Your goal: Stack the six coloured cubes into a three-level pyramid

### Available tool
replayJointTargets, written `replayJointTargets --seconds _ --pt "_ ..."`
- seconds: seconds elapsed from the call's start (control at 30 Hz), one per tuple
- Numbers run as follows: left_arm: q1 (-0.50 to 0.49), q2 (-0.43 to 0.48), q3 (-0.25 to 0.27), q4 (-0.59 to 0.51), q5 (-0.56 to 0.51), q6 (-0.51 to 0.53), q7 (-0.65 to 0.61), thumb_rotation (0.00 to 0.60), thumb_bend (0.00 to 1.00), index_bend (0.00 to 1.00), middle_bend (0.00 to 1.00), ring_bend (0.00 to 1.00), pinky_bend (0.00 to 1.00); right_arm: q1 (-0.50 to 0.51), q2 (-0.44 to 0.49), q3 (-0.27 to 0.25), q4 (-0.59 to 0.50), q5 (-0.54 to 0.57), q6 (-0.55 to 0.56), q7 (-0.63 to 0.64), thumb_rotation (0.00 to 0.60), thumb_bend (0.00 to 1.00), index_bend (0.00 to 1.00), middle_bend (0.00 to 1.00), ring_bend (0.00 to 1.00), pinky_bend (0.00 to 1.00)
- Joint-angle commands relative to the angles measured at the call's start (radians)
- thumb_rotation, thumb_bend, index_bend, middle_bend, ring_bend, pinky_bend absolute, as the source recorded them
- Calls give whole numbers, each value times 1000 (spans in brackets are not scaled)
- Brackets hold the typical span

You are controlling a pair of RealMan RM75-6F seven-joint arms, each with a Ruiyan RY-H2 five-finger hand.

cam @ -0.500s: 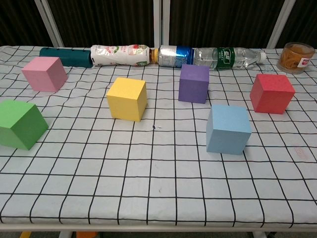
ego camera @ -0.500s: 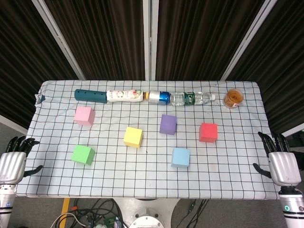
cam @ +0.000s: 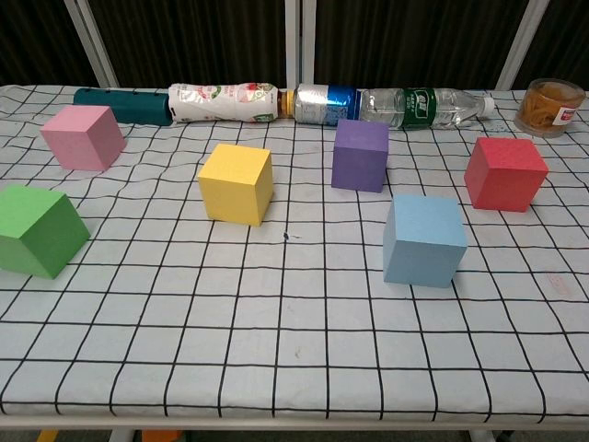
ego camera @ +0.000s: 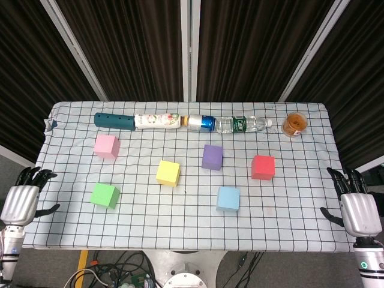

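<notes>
Six cubes lie apart on the checked tablecloth (ego camera: 180, 210): pink (ego camera: 106, 146) (cam: 83, 136), green (ego camera: 104, 195) (cam: 37, 230), yellow (ego camera: 168, 173) (cam: 236, 183), purple (ego camera: 212, 157) (cam: 360, 154), red (ego camera: 263, 167) (cam: 504, 173) and light blue (ego camera: 228, 198) (cam: 424, 239). None rests on another. My left hand (ego camera: 23, 200) hovers off the table's left edge, open and holding nothing. Off the right edge, my right hand (ego camera: 354, 206) is likewise open with its fingers spread. Neither hand shows in the chest view.
Along the back runs a row of lying items: a teal tube (ego camera: 114, 120), a white printed bottle (ego camera: 157, 121), a blue can (ego camera: 202, 122) and a clear water bottle (ego camera: 241, 124). A small jar (ego camera: 294, 124) with orange contents stands at the back right.
My left hand has shifted slightly up and to the right, closer to the table's left edge. The cubes and right hand are as before.
</notes>
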Motion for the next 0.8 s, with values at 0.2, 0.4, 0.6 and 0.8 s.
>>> replayJointTargets --seconds 0.2,0.4,0.6,0.8 --pt "-218 15 -82 103 -15 -269 -223 600 39 265 193 101 91 7 2 -1 -2 -8 -6 -1 600 91 5 148 21 69" --pt "-389 -52 -126 255 -48 -475 -292 600 39 265 193 101 91 10 7 0 -15 -9 -8 -15 600 91 5 148 21 69" --pt "-520 -157 -134 436 -81 -642 -324 600 41 244 186 101 91 5 14 1 -28 -1 -2 -28 600 91 5 148 21 69" --pt "-600 -243 -126 571 -104 -751 -349 600 41 224 157 101 92 5 18 4 -30 9 -5 -29 600 91 6 148 21 69"
